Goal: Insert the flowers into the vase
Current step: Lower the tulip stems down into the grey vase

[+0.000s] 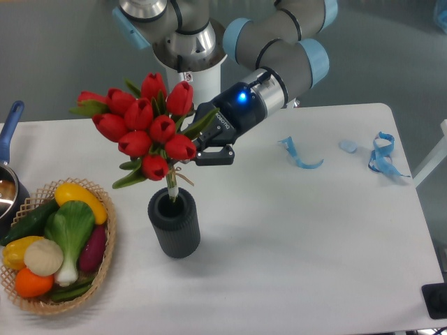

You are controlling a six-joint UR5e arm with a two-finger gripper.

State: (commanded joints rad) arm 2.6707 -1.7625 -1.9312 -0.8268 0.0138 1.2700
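Above the vase (pixel 174 228), I've got the flowers (pixel 143 128) held in the air, red heads tilted up and to the left, stem ends pointing down into the round mouth; I can't tell if they touch the rim. My gripper (pixel 199 143) sits at the right side of the bunch, jaws closed around the stems and leaves just below the blooms, so the heads stick out to the left of the fingers. I count about ten red buds, one bunch, one dark ribbed vase standing upright on the white table (pixel 300 244). Left of the vase lies one wicker basket (pixel 105 262) of vegetables, and at the far left edge one pot with a blue handle (pixel 10 122). Far right on the table, I see a few blue ribbon scraps (pixel 380 155).
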